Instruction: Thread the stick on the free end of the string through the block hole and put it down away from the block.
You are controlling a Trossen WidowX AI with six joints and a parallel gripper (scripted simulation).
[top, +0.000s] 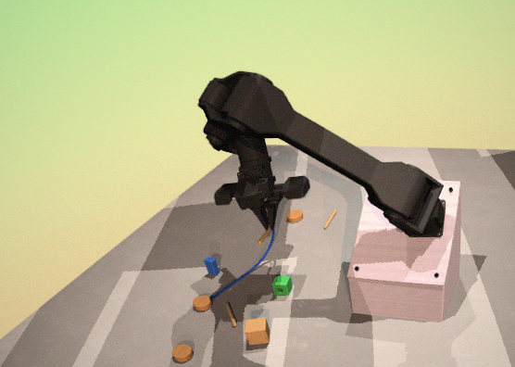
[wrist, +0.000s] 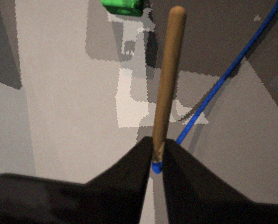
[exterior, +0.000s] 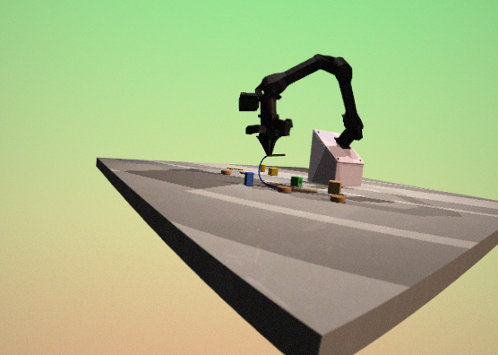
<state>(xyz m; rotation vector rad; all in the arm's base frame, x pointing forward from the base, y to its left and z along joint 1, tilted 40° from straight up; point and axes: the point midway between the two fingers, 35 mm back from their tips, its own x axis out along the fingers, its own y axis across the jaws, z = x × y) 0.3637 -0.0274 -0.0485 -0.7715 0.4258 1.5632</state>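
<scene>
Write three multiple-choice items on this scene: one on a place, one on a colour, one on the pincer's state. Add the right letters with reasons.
1. Where does the string end on the table?
A. At the round button near the blue block
B. At the green block
C. At the arm's pale base

2. What colour is the string?
A. Red
B. Blue
C. White

3. What is the pincer doing?
A. Standing open above the table
B. Shut with nothing in it
C. Shut on the stick

Answers:
1. A, since the top view shows the string running down to that orange disc.
2. B, since it shows blue in the top and wrist views.
3. C, since the wrist view shows the stick's string end pinched between the dark fingers.
</scene>
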